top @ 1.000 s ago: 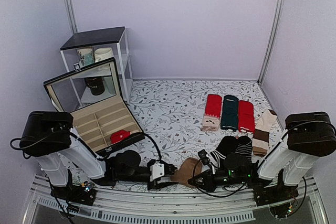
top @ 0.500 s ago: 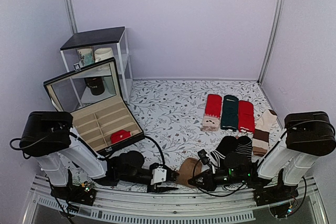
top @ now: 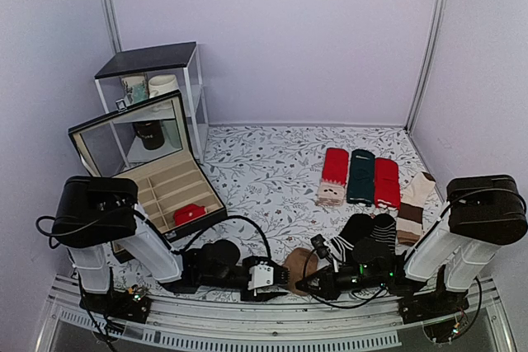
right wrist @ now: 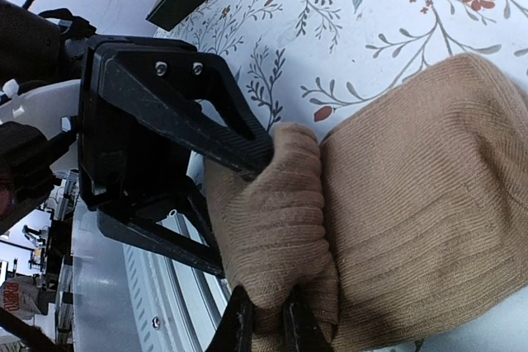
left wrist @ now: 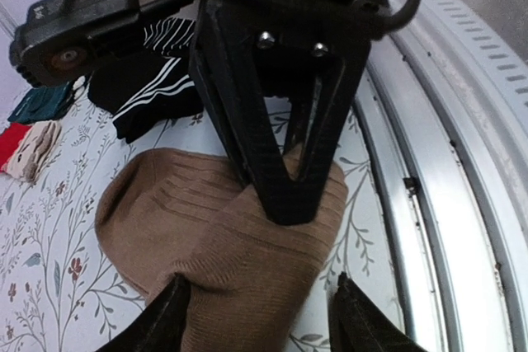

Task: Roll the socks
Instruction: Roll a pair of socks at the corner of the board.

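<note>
Farthest left, a white wire-frame shelf with a dark top stands against the back wall, with mugs on its upper level. Beside it, an open black box with beige compartments sits on the white floral-print tablecloth, and a small red rolled bundle lies in its near corner.

The left gripper lies low along the near edge of the table. Its jaws stand apart on either side of a raised fold of the tan-brown knitted socks. One finger touches the top of that fold in the right wrist view; whether they squeeze it I cannot tell.

The socks lie bunched in a thick lump at the near edge of the cloth, between the two grippers and just beside the metal rail. The right gripper meets them from the other side. Its jaws are clamped together on the same fold, pinching the knit.

Behind it lie black socks with white stripes. Farther back, a red flat sock, a dark green one and another red one lie side by side. Beige-and-brown banded socks are at the far right.
</note>
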Motion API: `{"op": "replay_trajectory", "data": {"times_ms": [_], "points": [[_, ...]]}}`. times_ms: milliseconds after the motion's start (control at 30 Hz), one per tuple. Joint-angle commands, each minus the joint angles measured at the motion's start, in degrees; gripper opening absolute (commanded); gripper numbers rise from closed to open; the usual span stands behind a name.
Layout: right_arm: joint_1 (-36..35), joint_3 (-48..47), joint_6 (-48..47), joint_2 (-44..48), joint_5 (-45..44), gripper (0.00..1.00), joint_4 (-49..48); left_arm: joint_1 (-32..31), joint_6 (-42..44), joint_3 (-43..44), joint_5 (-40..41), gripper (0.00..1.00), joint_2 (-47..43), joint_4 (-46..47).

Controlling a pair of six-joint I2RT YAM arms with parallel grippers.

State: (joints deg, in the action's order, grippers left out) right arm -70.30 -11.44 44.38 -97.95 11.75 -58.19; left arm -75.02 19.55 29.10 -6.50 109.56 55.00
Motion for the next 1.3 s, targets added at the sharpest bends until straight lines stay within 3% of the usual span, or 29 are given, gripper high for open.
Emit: {"op": "replay_trajectory", "data": {"times_ms": [0,167,467,633,800,933,1100,1267], "points": [[-0.4,3.3,0.1,-4.1,3.1,0.05,18.6,-0.4,0.9,2.9,1.3,0.58,4.9,-5.5],[-0.3,3.4,0.3,-3.9,3.5,0.05,18.5,-0.4,0.7,5.6,0.3,0.55,6.9,-12.4],[1.0,4.0,1.0,-2.1,4.8,0.05,18.6,-0.4,-3.5,9.6,-2.6,0.39,8.9,-24.9],[2.4,3.5,1.2,-1.4,6.3,0.05,18.7,-0.6,-6.8,11.3,-5.9,0.0,9.0,-30.8],[5.1,2.6,0.8,-0.1,8.5,0.09,19.5,-0.7,-13.2,10.6,-10.0,0.0,5.6,-37.6],[6.5,0.9,-1.7,3.3,7.2,0.24,24.1,-0.7,-20.0,11.2,-11.5,0.0,4.4,-45.0],[6.5,-4.4,-10.7,13.0,-0.8,0.41,35.4,-0.4,-25.9,11.6,-13.8,0.0,6.3,-48.2],[6.5,-5.7,-21.1,25.2,-8.4,0.46,40.5,0.9,-29.3,12.3,-16.0,0.0,8.6,-49.0]]}}
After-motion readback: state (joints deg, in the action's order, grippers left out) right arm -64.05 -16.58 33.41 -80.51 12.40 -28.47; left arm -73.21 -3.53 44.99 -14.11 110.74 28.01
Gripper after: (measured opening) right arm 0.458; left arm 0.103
